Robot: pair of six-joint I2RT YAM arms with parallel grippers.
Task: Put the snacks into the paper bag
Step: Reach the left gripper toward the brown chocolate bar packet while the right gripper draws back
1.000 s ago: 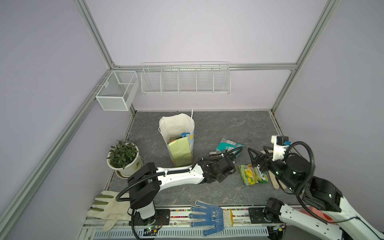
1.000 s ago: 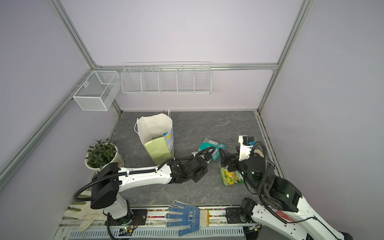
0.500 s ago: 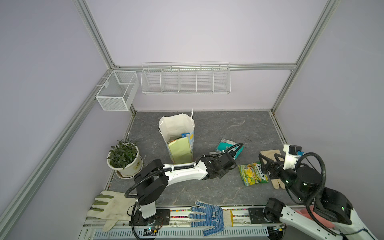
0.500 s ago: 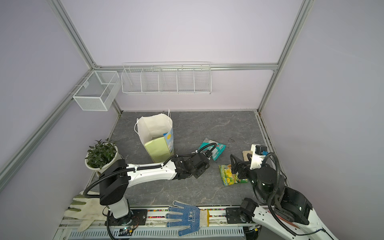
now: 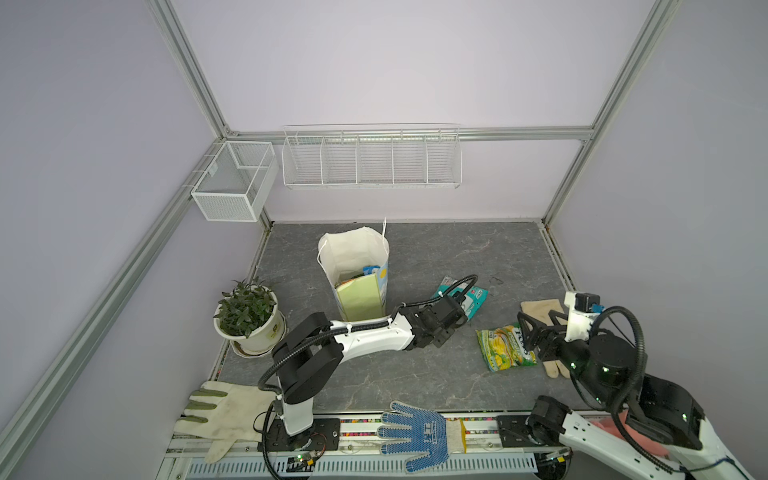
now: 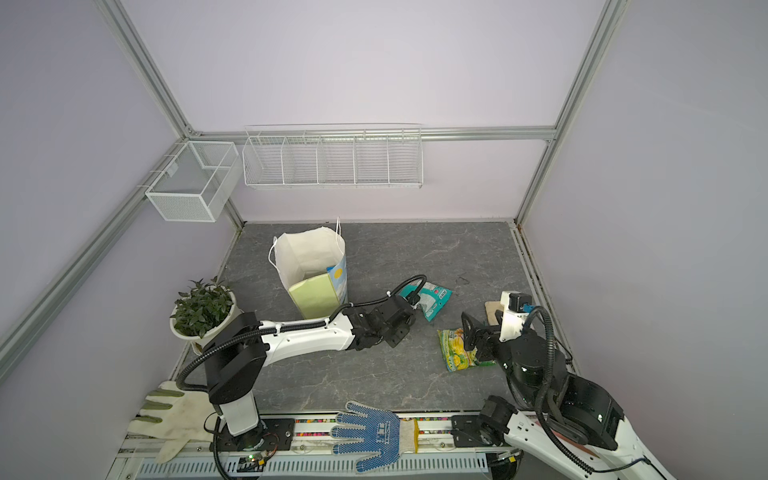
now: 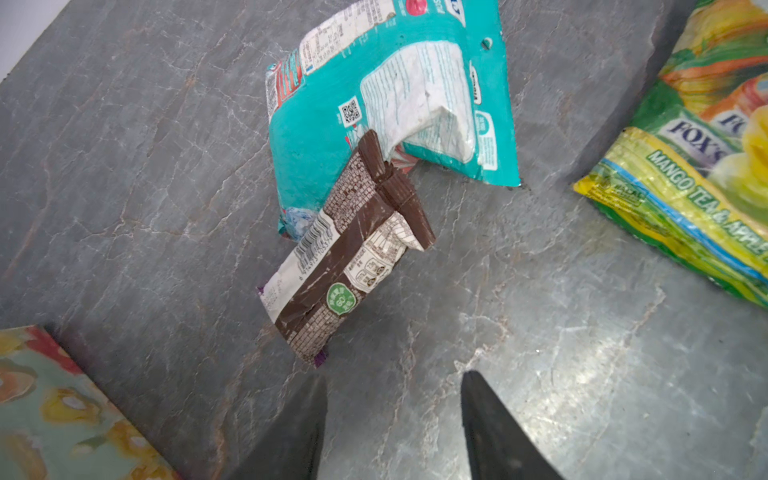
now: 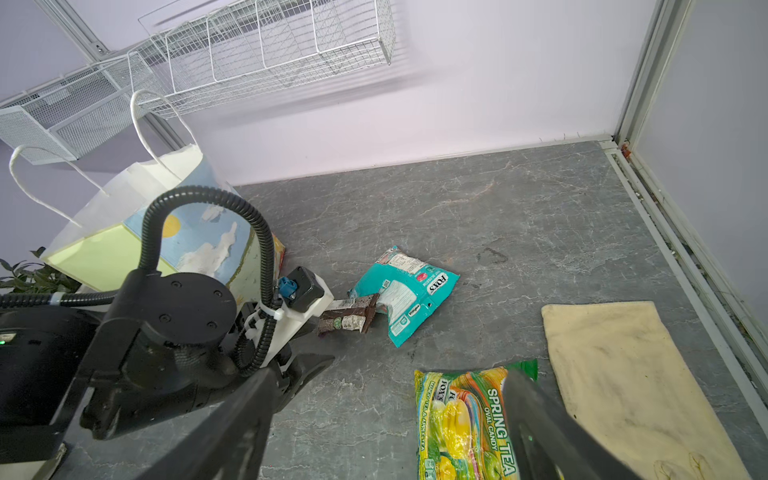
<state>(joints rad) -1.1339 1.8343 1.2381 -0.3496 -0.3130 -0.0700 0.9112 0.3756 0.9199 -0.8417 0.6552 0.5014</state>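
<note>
The paper bag (image 5: 357, 270) (image 6: 311, 266) stands open at the back left, with packets showing inside it (image 5: 365, 272). A teal packet (image 5: 471, 299) (image 7: 386, 116) lies to its right, and a dark brown bar (image 7: 345, 257) (image 8: 349, 320) rests against it. My left gripper (image 7: 392, 378) (image 5: 451, 322) is open just short of the bar, with nothing between its fingers. A yellow-green packet (image 5: 505, 347) (image 8: 465, 424) lies flat further right. My right gripper (image 8: 388, 376) (image 5: 530, 332) is wide open over that packet's right edge and holds nothing.
A cream glove (image 5: 544, 311) lies under the right arm beside the yellow-green packet. A potted plant (image 5: 247, 311) stands left of the bag. Another cream glove (image 5: 224, 411) and a blue dotted glove (image 5: 415, 430) lie on the front rail. White wire baskets (image 5: 370, 160) hang on the back wall.
My right arm has pulled back to the right, off the yellow-green packet, uncovering the cream glove. The left gripper has edged a little toward the teal packet.
</note>
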